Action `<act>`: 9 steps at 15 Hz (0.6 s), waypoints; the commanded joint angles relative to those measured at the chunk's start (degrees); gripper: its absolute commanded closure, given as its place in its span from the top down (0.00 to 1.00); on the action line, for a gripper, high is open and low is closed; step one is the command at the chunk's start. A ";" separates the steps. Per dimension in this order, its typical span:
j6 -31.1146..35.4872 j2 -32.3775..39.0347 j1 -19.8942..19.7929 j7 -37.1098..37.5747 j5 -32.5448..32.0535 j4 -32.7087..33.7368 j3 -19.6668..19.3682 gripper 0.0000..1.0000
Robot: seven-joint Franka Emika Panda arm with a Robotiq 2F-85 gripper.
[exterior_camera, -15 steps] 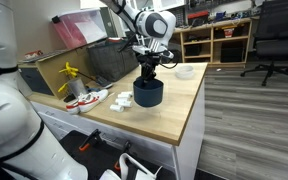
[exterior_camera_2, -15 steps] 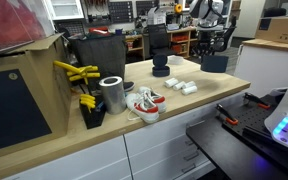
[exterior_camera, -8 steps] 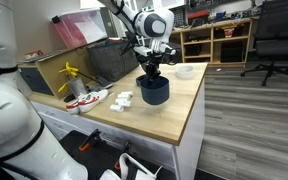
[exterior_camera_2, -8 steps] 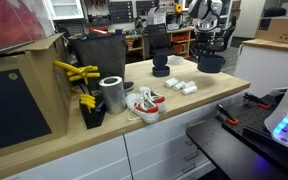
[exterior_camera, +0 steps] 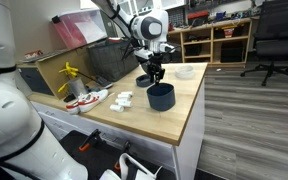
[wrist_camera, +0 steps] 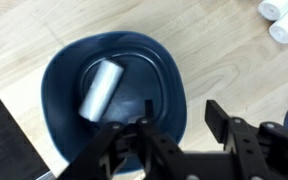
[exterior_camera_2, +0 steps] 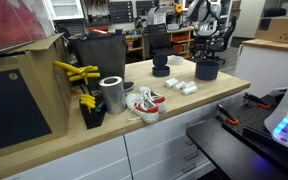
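Dark blue pot with a white roll inside sits below the jaws, parted and empty.

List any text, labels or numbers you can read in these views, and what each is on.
No text can be read anywhere.
The dark blue bowl, the white roll in it and the hand: no markings show.
The red and white shoes, metal can and shelf unit: too small and blurred to tell.
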 commanded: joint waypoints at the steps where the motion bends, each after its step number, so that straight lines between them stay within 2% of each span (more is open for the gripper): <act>1: 2.29 -4.73 0.60 -1.80 -1.86 -4.48 -0.55 0.88; 3: 0.94 -6.29 0.29 -3.26 -2.64 -5.14 -0.58 1.00; 9: -9.11 -7.75 -1.91 -17.47 -9.16 -3.06 -0.96 1.00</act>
